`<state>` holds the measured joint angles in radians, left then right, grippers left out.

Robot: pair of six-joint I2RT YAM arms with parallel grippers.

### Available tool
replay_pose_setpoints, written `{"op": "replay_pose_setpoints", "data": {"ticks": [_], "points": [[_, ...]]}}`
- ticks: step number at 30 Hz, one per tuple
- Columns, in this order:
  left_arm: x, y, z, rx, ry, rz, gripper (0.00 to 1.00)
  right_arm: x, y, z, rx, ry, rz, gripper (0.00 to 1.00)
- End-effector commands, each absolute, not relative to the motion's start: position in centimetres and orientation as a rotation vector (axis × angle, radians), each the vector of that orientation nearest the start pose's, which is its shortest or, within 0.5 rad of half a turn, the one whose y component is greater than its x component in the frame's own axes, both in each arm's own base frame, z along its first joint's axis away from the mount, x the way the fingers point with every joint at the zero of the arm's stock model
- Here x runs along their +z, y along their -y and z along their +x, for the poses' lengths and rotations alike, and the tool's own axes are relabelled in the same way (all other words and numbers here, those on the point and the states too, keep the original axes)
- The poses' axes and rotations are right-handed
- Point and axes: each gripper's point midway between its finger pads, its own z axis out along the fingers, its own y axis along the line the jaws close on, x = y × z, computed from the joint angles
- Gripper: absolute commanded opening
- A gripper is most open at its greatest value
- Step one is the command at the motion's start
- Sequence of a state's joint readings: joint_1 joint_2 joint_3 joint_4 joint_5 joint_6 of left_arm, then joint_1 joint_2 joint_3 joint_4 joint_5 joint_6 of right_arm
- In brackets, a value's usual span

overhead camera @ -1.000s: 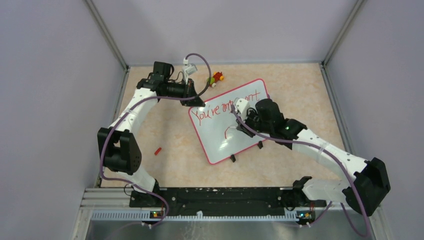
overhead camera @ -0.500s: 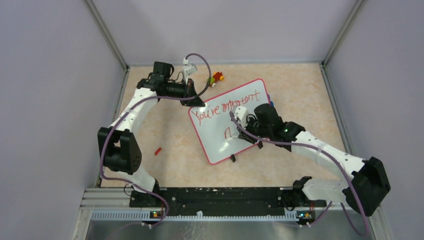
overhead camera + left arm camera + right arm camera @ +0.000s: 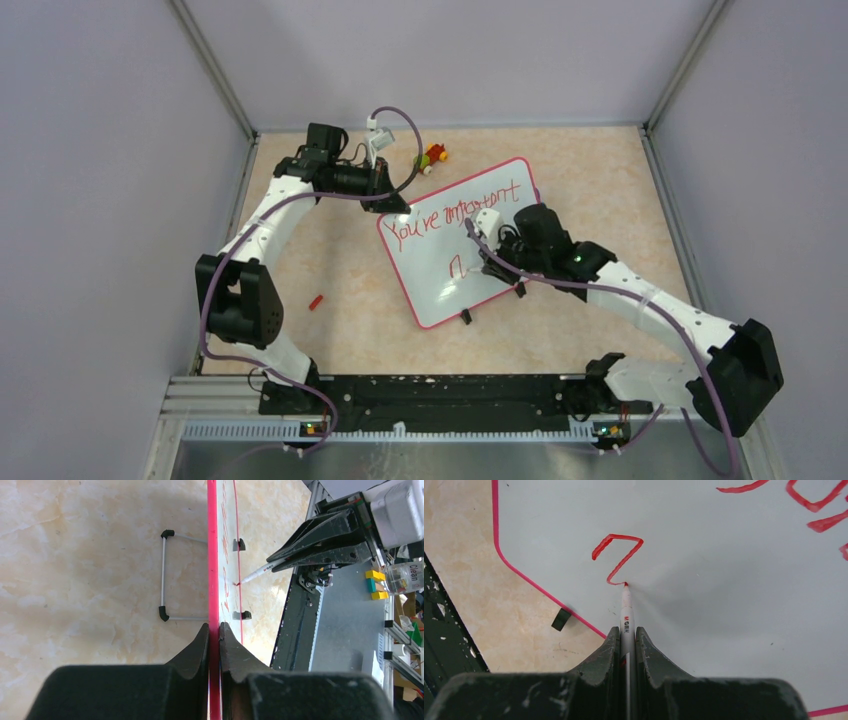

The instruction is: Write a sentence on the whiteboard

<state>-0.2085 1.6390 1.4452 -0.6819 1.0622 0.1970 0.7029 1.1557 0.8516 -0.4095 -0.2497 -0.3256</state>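
Red sentence (image 3: 626,537) touches the marker (image 3: 626,607) tip (pinched in right tool (image 3: 626,634)).

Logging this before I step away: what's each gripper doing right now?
Left gripper: closed, pinching the pink edge of the whiteboard.
Right gripper: closed on the marker, whose tip touches the whiteboard.

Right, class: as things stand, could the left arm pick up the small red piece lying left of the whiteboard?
Probably not yet: the left gripper is shut on the rim of the whiteboard and would have to let go first. The red piece itself lies uncovered on the table, near that arm.
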Motion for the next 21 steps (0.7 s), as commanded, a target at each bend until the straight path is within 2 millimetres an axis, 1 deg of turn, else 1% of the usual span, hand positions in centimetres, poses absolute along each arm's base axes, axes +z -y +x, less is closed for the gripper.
{"op": "replay_pose_setpoints", "data": {"ticks": [1,6,13,16,21], "points": [[22.6,22.8,32.3,-1.274,-2.024,0.934,0.12,18.9,-23.7,24.8,0.462,-1.850,-1.145,0.00],[22.7,22.8,32.3,-1.267,-2.022,0.936,0.12,19.4,-23.9,25.4,0.458,-1.840,-1.118,0.00],[22.7,22.8,32.2,-1.267,-2.022,0.937,0.12,19.1,-24.3,25.7,0.471,-1.845,-1.125,0.00],[22.7,22.8,32.2,-1.267,-2.021,0.938,0.12,18.4,-24.5,25.3,0.492,-1.858,-1.145,0.00],[22.7,22.8,32.2,-1.267,-2.020,0.938,0.12,16.9,-24.0,24.5,0.492,-1.893,-1.175,0.00]]}}
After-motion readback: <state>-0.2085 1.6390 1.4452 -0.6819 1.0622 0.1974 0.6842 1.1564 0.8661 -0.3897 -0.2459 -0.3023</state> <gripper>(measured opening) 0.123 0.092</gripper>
